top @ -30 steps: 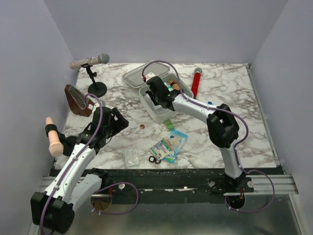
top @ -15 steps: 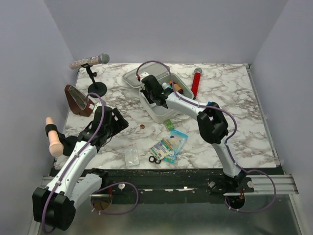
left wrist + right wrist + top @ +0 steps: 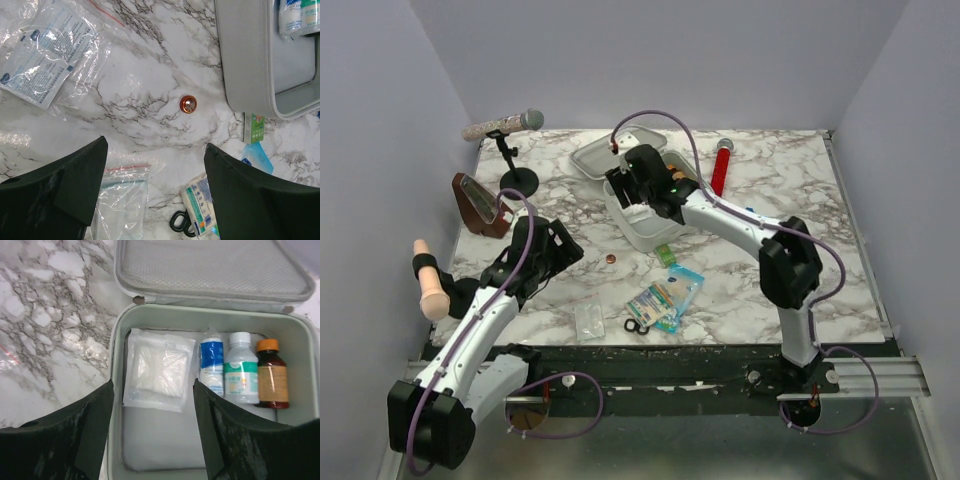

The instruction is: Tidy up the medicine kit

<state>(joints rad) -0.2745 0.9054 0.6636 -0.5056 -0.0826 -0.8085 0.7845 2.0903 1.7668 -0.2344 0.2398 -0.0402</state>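
The right claw (image 3: 152,382) hangs directly over the open medicine kit (image 3: 118,335). Its two fingers are spread wide and hold nothing. The kit's tray fills the space beneath and just ahead of the fingertips, and only the right finger reaches in over its near end. Ahead of the claw, the hinged lid (image 3: 210,270) lies folded back, its inner side up.

A sealed white gauze packet (image 3: 157,369) lies in the tray under the gap between the fingers, near the left wall. To the right of the packet, three bottles lie side by side with their caps toward the hinge: a blue-labelled bottle (image 3: 212,365), a green-labelled bottle (image 3: 241,371) and a brown bottle (image 3: 271,376) with an orange cap.

The left claw (image 3: 155,144) is also wide open and empty, hovering over the marble table (image 3: 140,75). From it, the kit lies ahead and to the right, well apart from its fingers. A small copper disc (image 3: 188,103) lies on the table ahead of this claw, near the kit's wall. A clear zip bag (image 3: 122,192) lies under the gap between its fingers, next to the left one.
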